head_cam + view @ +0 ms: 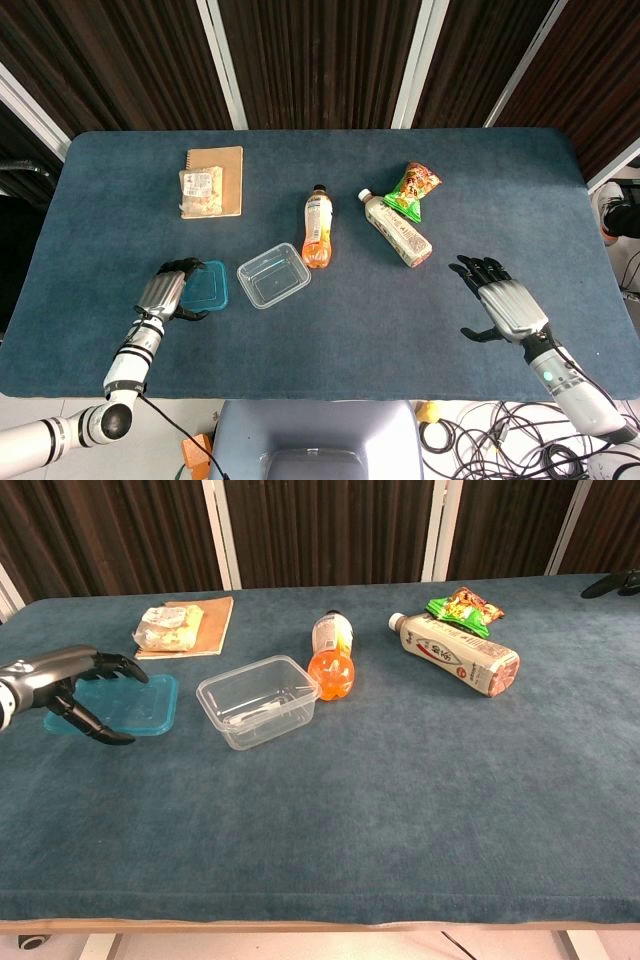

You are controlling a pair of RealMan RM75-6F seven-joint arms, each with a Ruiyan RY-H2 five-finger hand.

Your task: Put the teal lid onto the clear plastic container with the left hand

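Dark wood-panelled walls with pale strips sit behind a blue felt-covered tabletop. Near the front left, the teal lid is held just above the cloth, and the left robot hand sits right at its outer edge, fingers spread and curved over that side of it. From the chest view the left robot hand's fingers arch above the lid, with dark fingertips reaching down in front of it, and the hand has it gripped.

Just to the right of the lid, with a small gap, is the clear plastic container, open and upright. Behind that, an orange drink bottle lies on its side, then a white bottle also lying down, with a green snack bag resting against its top end. Back left there's a brown notebook with a wrapped snack on it.

The right robot hand is well off to the far right, fingers splayed, holding nothing.
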